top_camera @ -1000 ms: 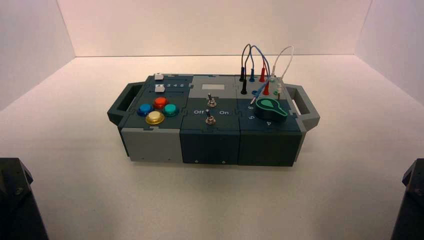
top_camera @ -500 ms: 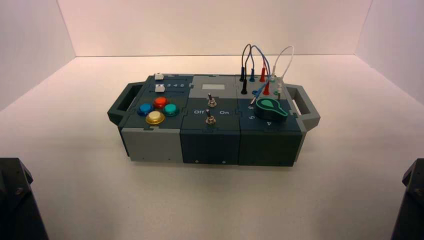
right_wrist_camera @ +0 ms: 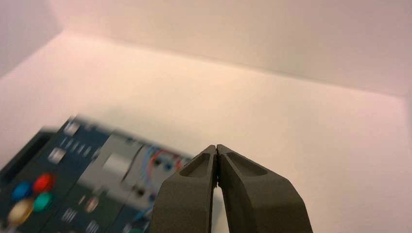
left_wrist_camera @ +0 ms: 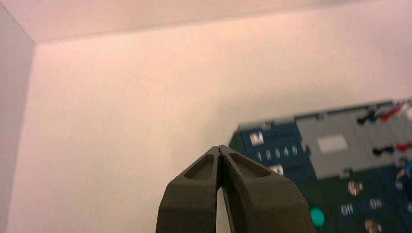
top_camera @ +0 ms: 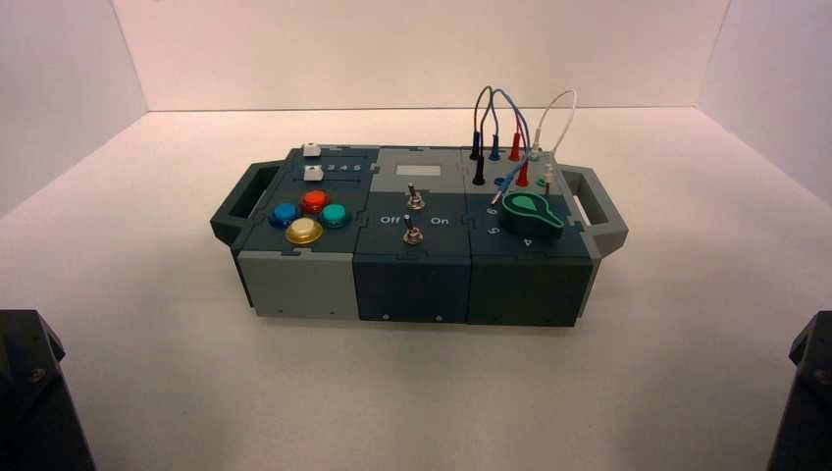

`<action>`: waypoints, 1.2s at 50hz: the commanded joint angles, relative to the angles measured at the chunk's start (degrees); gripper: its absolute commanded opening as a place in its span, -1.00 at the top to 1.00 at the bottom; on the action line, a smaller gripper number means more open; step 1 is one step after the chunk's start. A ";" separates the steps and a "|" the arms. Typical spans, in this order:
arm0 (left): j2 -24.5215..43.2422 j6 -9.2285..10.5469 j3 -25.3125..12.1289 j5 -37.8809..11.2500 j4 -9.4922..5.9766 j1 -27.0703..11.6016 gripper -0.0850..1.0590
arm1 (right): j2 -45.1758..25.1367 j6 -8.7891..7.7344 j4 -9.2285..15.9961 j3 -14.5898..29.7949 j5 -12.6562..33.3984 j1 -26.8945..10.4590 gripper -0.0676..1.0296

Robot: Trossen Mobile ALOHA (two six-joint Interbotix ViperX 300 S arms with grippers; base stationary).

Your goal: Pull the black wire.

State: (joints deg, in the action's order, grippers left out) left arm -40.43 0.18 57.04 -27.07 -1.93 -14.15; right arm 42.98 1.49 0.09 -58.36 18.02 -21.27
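Observation:
The black wire (top_camera: 478,110) arches in a thin dark loop at the back right of the box (top_camera: 412,285). Its two black plugs stand in the grey panel, one behind the other (top_camera: 479,173). The plugs also show in the left wrist view (left_wrist_camera: 378,151). My left gripper (left_wrist_camera: 220,148) is shut and empty, high at the front left, well short of the box. My right gripper (right_wrist_camera: 215,146) is shut and empty, high at the front right, also far from the wire. Only the arms' dark bodies show in the high view's lower corners.
Next to the black wire stand a blue lead (top_camera: 510,103), a white lead (top_camera: 554,108) and red plugs (top_camera: 514,147). A green knob (top_camera: 532,210) sits in front of them. Two toggle switches (top_camera: 414,218), coloured buttons (top_camera: 309,216), white sliders (top_camera: 313,162) and end handles (top_camera: 594,201) are on the box.

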 commanded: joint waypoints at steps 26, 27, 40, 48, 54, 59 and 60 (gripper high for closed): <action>11.78 0.26 -0.79 -0.18 -2.02 -7.56 0.90 | -12.57 0.18 9.05 3.52 2.90 -9.14 0.92; 11.78 0.26 -0.79 -0.18 -2.02 -7.56 0.90 | -13.27 0.18 9.23 3.52 2.90 -9.40 0.92; 12.57 0.35 -0.97 0.70 -3.08 -14.68 0.90 | -21.27 0.18 9.84 3.43 1.05 -14.33 0.89; 13.36 0.35 -1.32 0.88 -3.16 -20.48 0.90 | -26.81 0.18 10.46 4.57 -0.35 -16.44 0.86; 13.01 0.35 -1.32 1.23 -3.16 -23.12 0.90 | -30.06 0.18 10.46 5.45 -0.88 -16.44 0.83; 12.66 0.35 -1.32 1.85 -3.16 -24.61 0.90 | -32.08 0.09 10.46 6.24 -1.49 -16.44 0.79; 12.57 0.35 -1.32 1.93 -3.16 -24.87 0.90 | -32.34 0.18 10.46 6.42 -1.67 -16.44 0.77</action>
State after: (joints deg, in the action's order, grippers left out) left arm -26.98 0.44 57.30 -26.02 -5.10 -37.79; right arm 11.34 1.49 10.37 -54.05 17.31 -37.44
